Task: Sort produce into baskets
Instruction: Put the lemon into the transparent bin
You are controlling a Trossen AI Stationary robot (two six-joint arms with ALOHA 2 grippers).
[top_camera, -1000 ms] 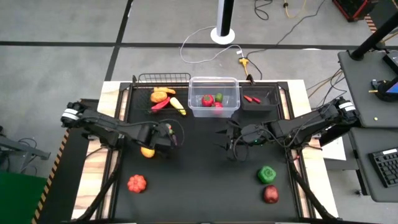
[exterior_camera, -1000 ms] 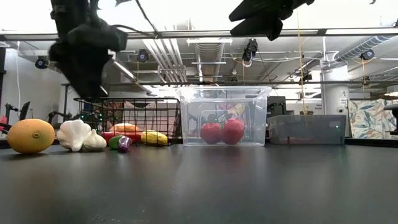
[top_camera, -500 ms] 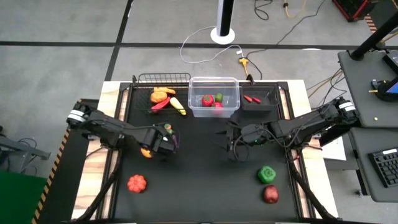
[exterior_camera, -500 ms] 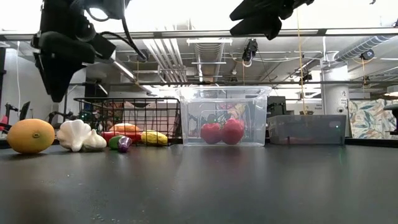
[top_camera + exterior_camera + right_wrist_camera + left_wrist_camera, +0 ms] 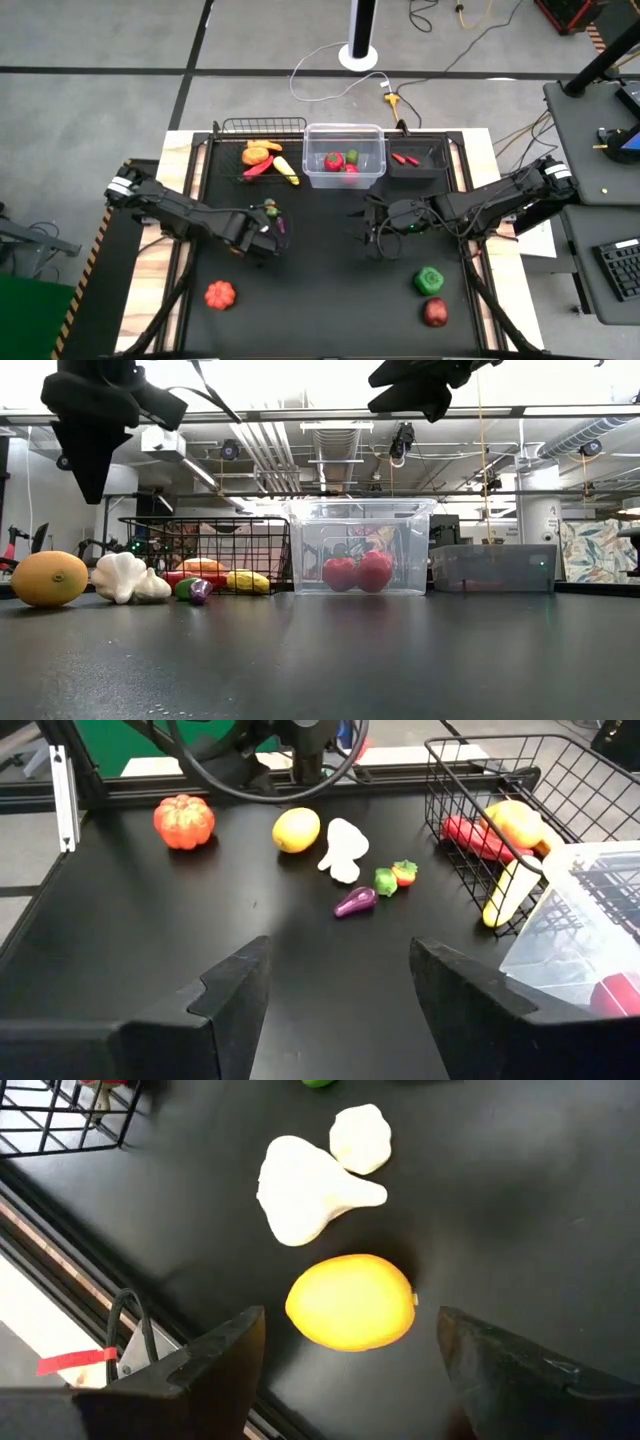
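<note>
While scanning from baskets down to produce: black wire basket [image 5: 262, 148], clear plastic bin [image 5: 344, 178] and low dark tray [image 5: 413, 170] lined along far edge of table [image 5: 330, 300], basket on left, tray on right.

Left gripper [image 5: 345, 1370] poised directly above yellow lemon [image 5: 351, 1302], near table's left edge; jaws spread wider than fruit, nothing held. Right gripper [image 5: 335, 985] hanging mid-table, jaws parted, nothing between them.

Lemon: oval, long axis lying roughly across gap between left fingers, small nub at one end. Judged light, rigid, smooth-skinned, hence prone to rolling or squirting out; best pinched across short middle.

White garlic [image 5: 305, 1198] just beyond lemon, lobed, with smaller white piece [image 5: 360, 1136] beside it; probably hollow and stiff.

Small purple eggplant [image 5: 355, 902], green piece and red piece farther toward basket.
</note>
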